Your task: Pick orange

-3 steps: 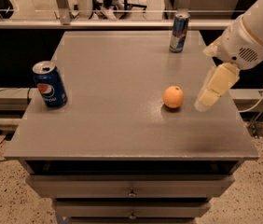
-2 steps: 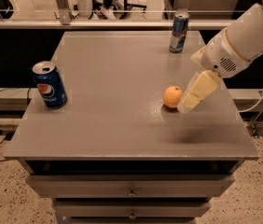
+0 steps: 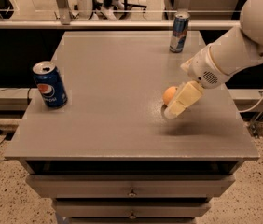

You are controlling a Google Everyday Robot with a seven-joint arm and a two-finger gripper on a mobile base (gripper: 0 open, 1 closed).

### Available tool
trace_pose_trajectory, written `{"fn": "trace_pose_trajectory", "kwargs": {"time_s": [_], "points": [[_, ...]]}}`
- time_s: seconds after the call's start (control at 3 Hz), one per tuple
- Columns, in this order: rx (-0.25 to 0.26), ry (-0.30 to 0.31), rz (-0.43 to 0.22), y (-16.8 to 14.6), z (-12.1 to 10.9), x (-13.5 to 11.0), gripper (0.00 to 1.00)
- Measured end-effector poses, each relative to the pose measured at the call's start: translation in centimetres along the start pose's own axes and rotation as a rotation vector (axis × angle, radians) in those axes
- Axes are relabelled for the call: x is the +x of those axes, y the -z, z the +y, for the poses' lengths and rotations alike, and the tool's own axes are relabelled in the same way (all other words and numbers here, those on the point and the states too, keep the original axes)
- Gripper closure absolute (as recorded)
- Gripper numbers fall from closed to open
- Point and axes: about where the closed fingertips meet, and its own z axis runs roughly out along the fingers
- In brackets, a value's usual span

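- Reaching in from the right, the white arm (image 3: 234, 50) slants down over the grey table (image 3: 113, 125).
- The gripper (image 3: 176, 107) sits low against the orange (image 3: 169, 95) and covers the fruit's right side. I cannot tell how wide it stands or whether it has hold of anything.
- The orange lies on the tabletop, right of centre.
- A blue Pepsi can (image 3: 50, 85) stands near the left edge, and a slim can (image 3: 179, 31) stands at the back.
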Motion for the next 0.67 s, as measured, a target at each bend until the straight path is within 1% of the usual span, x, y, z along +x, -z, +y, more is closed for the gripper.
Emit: {"fn": "trace_pose_trajectory", "kwargs": {"time_s": [0.33, 0.67], "points": [[-0.016, -0.024, 0.011, -1.42, -0.12, 0.2, 0.17], [-0.025, -0.06, 0.027, -1.57, -0.59, 0.85, 0.47]]}}
